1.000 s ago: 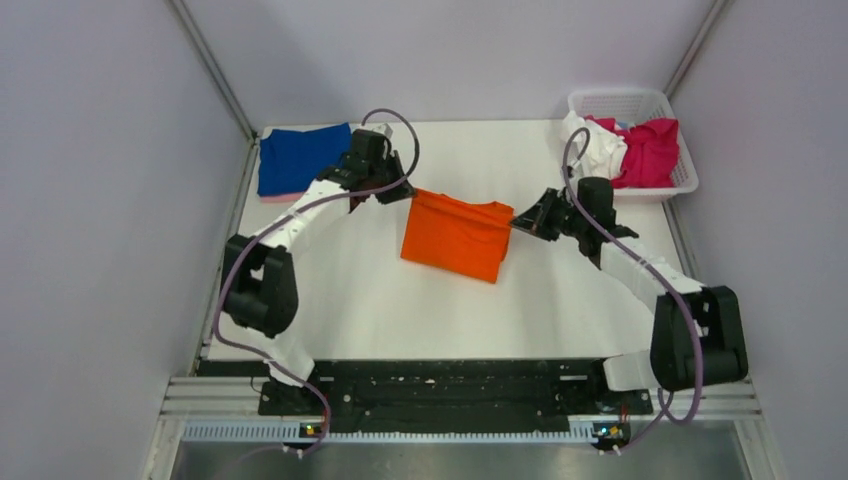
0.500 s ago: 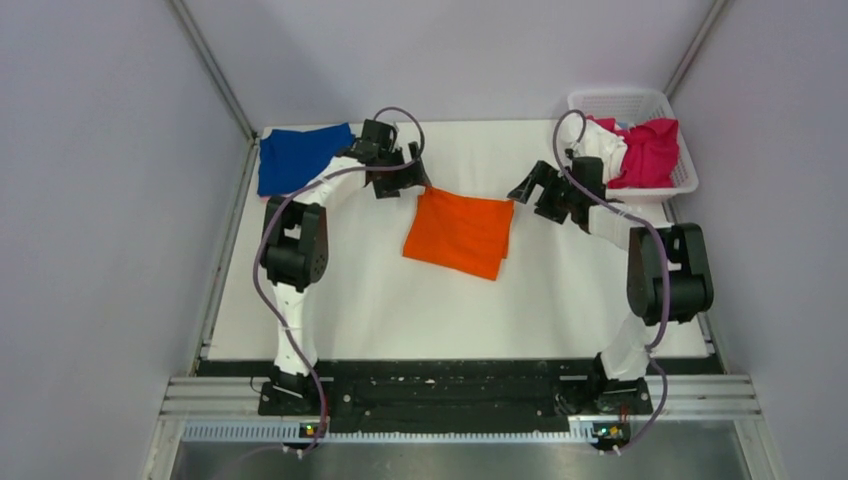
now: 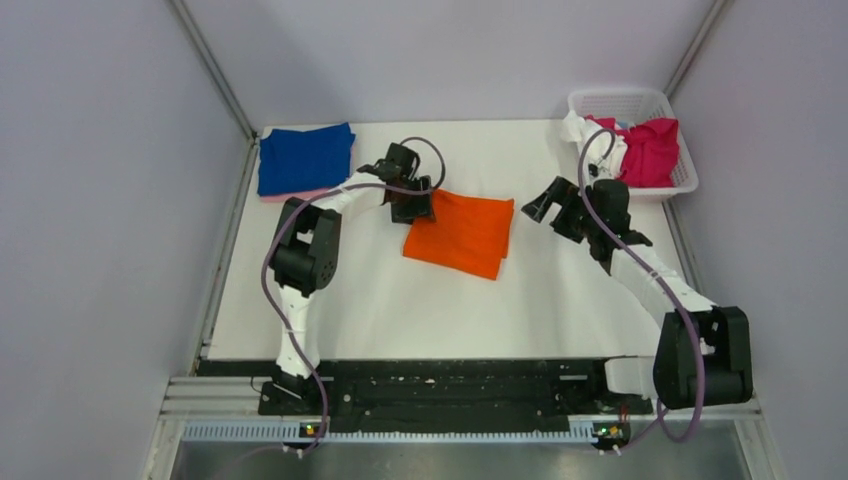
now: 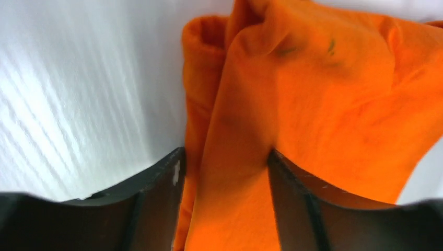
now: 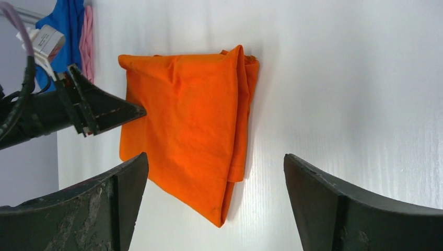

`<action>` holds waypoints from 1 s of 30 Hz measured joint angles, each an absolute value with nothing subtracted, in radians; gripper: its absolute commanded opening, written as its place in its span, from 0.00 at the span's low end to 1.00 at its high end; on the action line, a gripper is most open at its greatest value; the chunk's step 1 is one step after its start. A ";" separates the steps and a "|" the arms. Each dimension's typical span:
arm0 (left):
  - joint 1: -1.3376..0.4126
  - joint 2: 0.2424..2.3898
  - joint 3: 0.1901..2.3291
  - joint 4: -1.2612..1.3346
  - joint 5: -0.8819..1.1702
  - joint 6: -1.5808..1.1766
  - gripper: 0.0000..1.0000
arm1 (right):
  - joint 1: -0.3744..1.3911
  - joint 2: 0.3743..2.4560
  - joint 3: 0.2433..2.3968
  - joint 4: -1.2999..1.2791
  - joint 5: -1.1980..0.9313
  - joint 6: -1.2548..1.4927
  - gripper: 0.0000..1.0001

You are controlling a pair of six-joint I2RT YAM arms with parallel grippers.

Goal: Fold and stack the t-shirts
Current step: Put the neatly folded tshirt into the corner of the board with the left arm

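Note:
The folded orange t-shirt [image 3: 460, 232] lies mid-table. My left gripper [image 3: 420, 208] is at its far left corner. In the left wrist view its fingers [image 4: 224, 157] are on both sides of a bunched edge of the orange cloth [image 4: 324, 94], closing on it. My right gripper [image 3: 548, 200] hovers wide open, just right of the shirt and apart from it. Seen from the right wrist, the orange shirt [image 5: 188, 120] lies beyond the spread right gripper [image 5: 215, 162]. A folded blue t-shirt [image 3: 303, 158] rests on a pink one [image 3: 290, 195] at the far left.
A white lattice basket [image 3: 620, 97] at the far right corner holds a magenta t-shirt [image 3: 650, 150] and a white one [image 3: 597, 145] that spills over its left rim. Grey walls close in the table on both sides.
Both grippers let go of the orange shirt's far corners and it settled flat. The left gripper then came back down onto the left corner and is now closing. The right arm drew back to the right, open.

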State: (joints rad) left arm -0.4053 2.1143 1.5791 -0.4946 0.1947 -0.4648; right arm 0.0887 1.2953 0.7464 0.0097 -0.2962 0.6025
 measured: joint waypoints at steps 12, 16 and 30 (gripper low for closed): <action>-0.541 2.318 1.950 -0.693 -0.207 -0.452 0.00 | 0.083 1.242 0.746 -0.011 -0.262 0.599 0.99; -0.542 2.320 1.965 -0.717 -0.421 -0.380 0.00 | 0.082 1.240 0.739 -0.018 -0.228 0.585 0.98; -0.397 2.320 2.070 -0.559 -0.821 -0.019 0.00 | 0.082 1.197 0.711 -0.076 -0.081 0.556 0.99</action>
State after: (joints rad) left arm -0.3965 2.3196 2.0697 -0.5594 -0.8211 -0.0193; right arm 0.0822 1.1973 0.7109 -0.0765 -0.0814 0.5564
